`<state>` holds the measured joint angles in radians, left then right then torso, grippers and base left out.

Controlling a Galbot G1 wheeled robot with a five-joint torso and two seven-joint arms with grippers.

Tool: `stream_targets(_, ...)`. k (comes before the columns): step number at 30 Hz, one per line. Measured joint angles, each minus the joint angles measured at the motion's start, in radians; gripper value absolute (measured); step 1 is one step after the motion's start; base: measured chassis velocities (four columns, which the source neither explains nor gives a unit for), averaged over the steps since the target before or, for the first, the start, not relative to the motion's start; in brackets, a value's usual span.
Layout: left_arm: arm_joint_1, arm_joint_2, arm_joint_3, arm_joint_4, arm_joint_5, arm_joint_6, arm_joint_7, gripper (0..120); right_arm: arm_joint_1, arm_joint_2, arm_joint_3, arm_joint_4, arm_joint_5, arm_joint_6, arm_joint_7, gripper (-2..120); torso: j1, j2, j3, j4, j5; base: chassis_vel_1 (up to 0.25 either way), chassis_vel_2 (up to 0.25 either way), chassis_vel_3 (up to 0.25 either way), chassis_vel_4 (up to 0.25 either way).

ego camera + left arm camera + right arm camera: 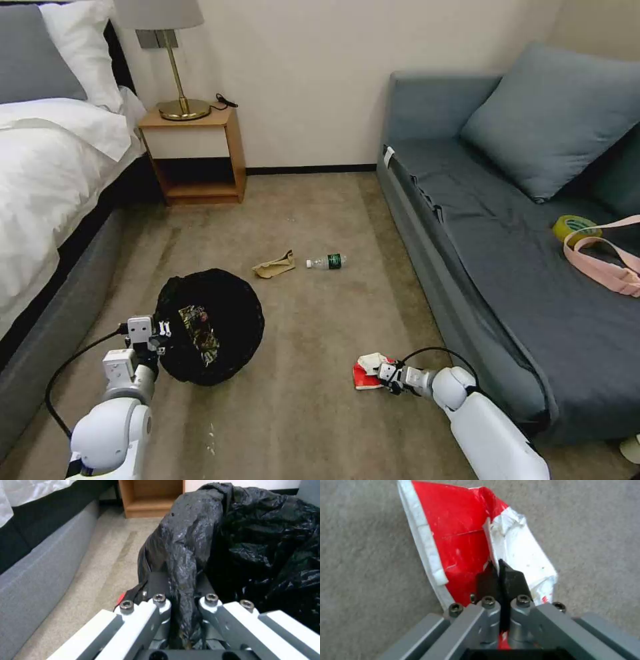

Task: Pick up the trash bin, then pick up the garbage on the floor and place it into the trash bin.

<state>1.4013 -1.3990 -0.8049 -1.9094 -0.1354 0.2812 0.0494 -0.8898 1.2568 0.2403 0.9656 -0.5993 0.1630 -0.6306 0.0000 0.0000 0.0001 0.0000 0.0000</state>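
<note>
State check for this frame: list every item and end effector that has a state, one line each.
left end effector: shut on the trash bin's bag-covered rim
trash bin: held, tipped, shiny wrapper inside
right end effector: shut on the red snack packet
red snack packet: pinched, crumpled, low by the carpet
paper bag: crumpled on the floor
bottle: lying on its side on the floor
lamp: unlit
</note>
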Motion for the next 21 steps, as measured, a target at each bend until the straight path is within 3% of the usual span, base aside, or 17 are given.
stream_targets(8, 0.006, 0.0, -0.002, 0.001, 0.002, -0.005, 0.0, 4, 0.001, 0.002, 0.032, 0.057, 0.059, 0.048, -0.036, 0, 0.0, 0.0, 0.0, -0.0001, 0.0, 0.0, 0.0, 0.0, 0.0)
stream_targets(14, 0.005, 0.001, -0.005, 0.003, 0.003, -0.006, 0.0, 4, 0.004, -0.003, 0.038, 0.227, 0.188, 0.089, -0.097, 0, 0.0, 0.0, 0.0, 0.0001, -0.0003, 0.0, 0.0, 0.0, 0.0)
stream_targets(21, 0.009, -0.001, -0.007, 0.003, 0.005, -0.006, 0.0, 4, -0.037, -0.012, -0.082, 0.48, 0.329, 0.087, -0.097, 0, 0.0, 0.0, 0.0, 0.0001, 0.0, 0.0, 0.0, 0.0, 0.0)
